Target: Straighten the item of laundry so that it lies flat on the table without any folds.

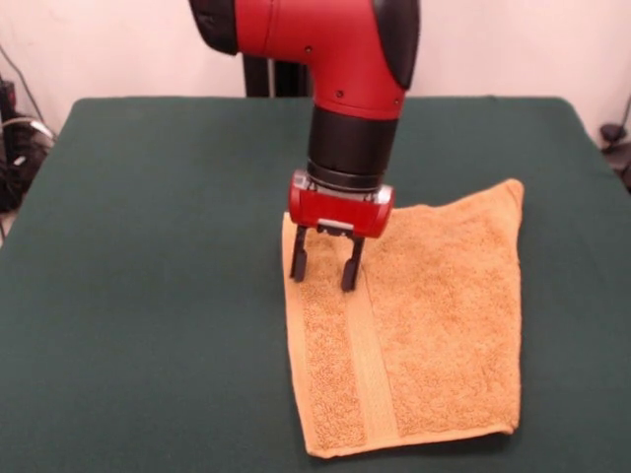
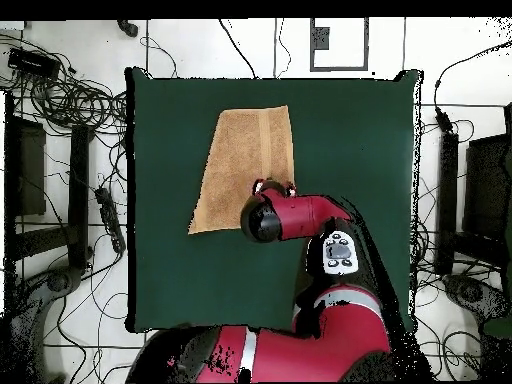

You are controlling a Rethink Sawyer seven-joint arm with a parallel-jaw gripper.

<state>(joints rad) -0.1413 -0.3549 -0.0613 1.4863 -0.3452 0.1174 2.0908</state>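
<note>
Towel [image 1: 414, 325] lay spread on the table [image 1: 148, 296], running from mid-table to the edge farthest from the robot, its woven band [image 1: 370, 365] along its left side in the front view. Above that side's robot-facing corner the gripper [image 1: 323, 266] stood with fingers apart, tips at the cloth.

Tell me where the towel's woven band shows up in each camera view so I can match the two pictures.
Front view: the woven band runs down the left part of the towel, from under the open tool toward the picture's bottom edge.
Overhead view: the band runs up the towel's right part, from the arm to the towel's top edge.
Shared landmark: the tool's red body, just above the towel's edge where the band ends.
</note>
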